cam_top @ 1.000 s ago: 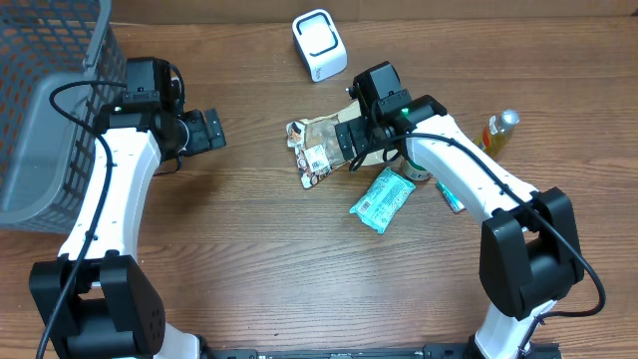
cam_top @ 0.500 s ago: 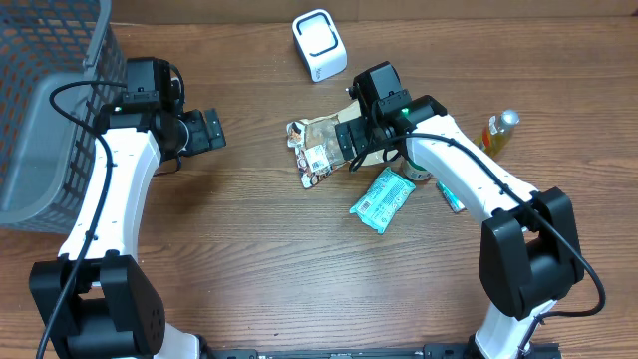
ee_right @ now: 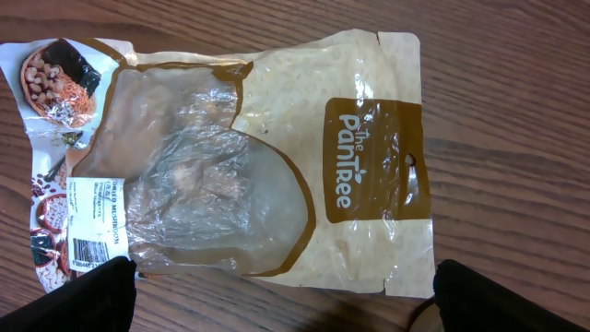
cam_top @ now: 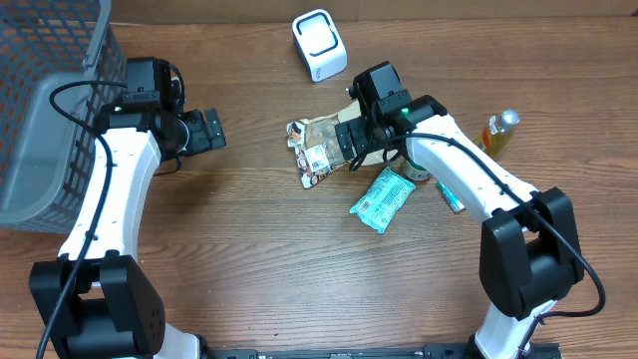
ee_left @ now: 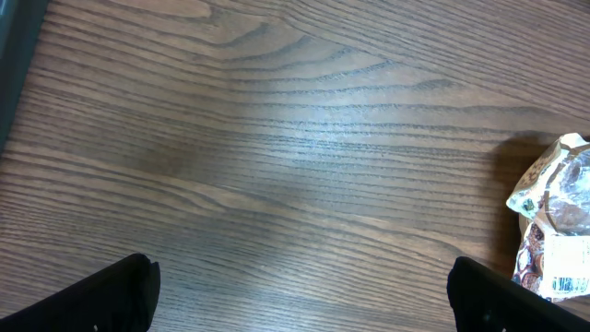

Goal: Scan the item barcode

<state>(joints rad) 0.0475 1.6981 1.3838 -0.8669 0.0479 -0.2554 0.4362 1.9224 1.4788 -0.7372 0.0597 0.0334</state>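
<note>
Tabletop; pouch half under right arm

Bright, even light falls from above, and the arms cast only soft shadows on the table. In the left wrist view a pale sheen crosses the wood, and the left fingertips are blurred. Glare streaks the clear film of the pouch. The right fingertips are out of focus.

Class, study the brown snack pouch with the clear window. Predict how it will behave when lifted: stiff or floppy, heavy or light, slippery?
The pouch will probably flop, since its film is creased and crumpled. It looks light for its size: it lies nearly flat with little inside. The glossy window hints it may be slippery.
</note>
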